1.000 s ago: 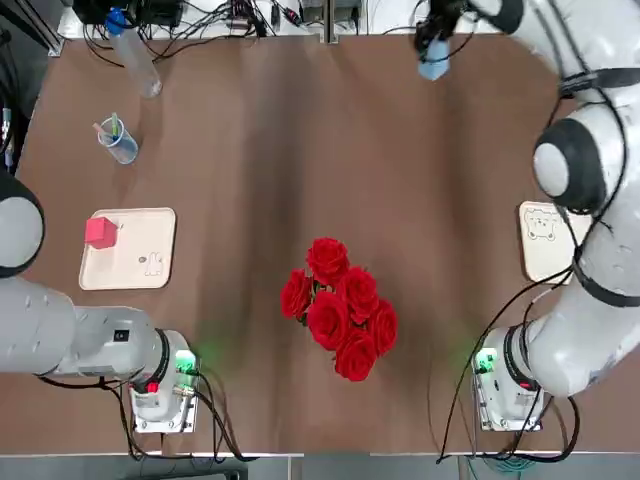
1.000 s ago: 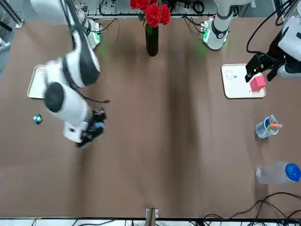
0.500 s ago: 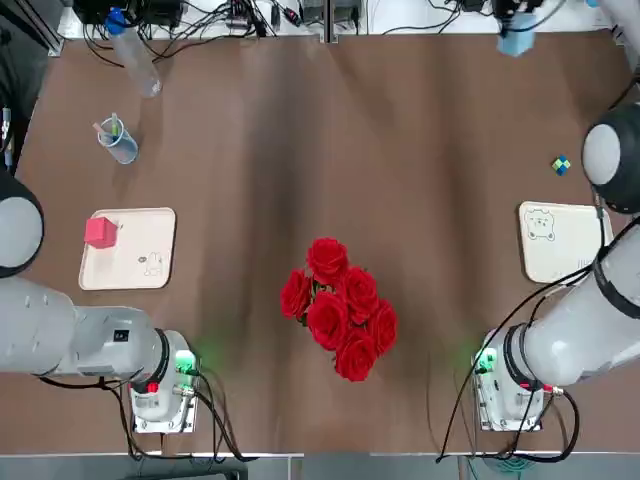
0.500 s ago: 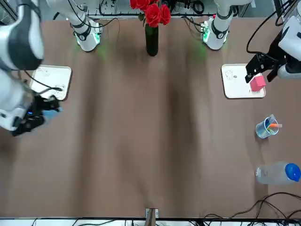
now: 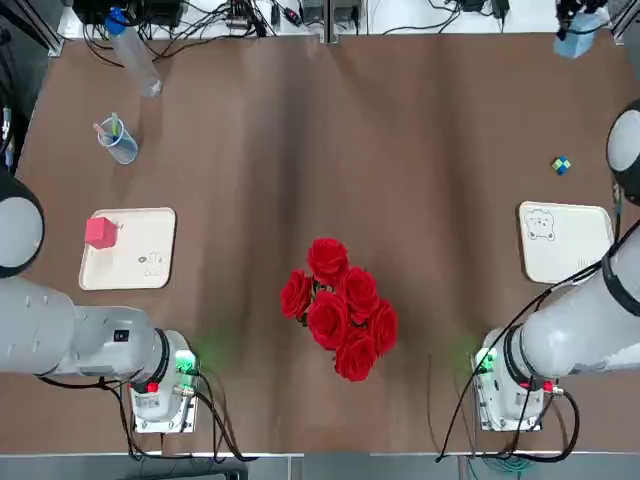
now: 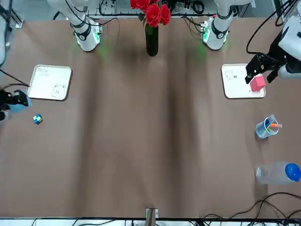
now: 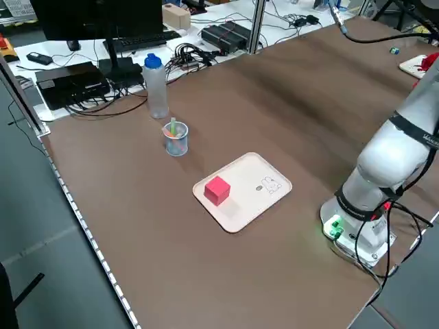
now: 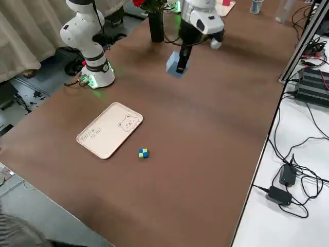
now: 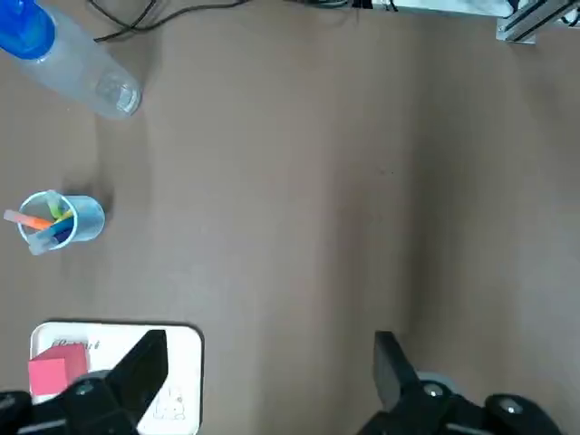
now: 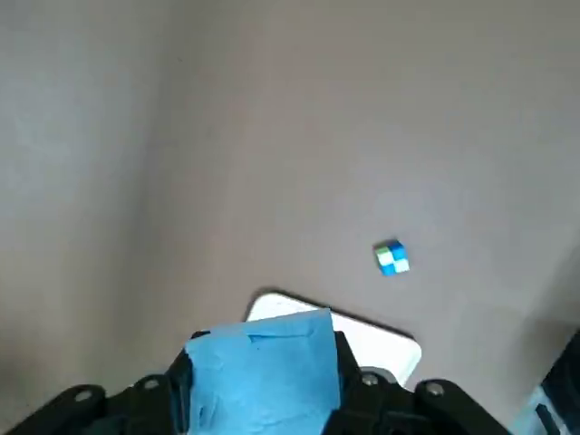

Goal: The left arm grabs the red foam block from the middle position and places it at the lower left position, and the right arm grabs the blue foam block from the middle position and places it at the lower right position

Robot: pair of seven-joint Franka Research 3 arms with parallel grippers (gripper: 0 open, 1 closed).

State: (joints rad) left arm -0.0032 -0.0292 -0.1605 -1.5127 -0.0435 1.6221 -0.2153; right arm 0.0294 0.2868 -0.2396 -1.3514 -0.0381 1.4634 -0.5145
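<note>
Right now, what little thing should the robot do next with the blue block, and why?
I think the right gripper should carry the blue block over to the bear-face tray, then lower it. It grips the block up off the table, not yet above that tray, and the tray has nothing on it.

From where I stand, the cup of pens (image 6: 266, 128) is farther across the table than the left fingers (image 9: 145, 376) — and the clear bottle (image 6: 277, 173) with its blue cap is farther still in that direction. The red roses (image 5: 343, 308) in their dark vase (image 6: 152, 40) stand between the left and right fingers (image 10: 182, 390), nearer the bases. A tiny multicoloured cube (image 10: 391, 257) lies on the table, below the right fingers. Past the left fingers, well apart, a monitor (image 7: 89, 20) and keyboard (image 7: 147, 41) share a white desk (image 7: 62, 58) with tangled cables (image 7: 185, 58).
</note>
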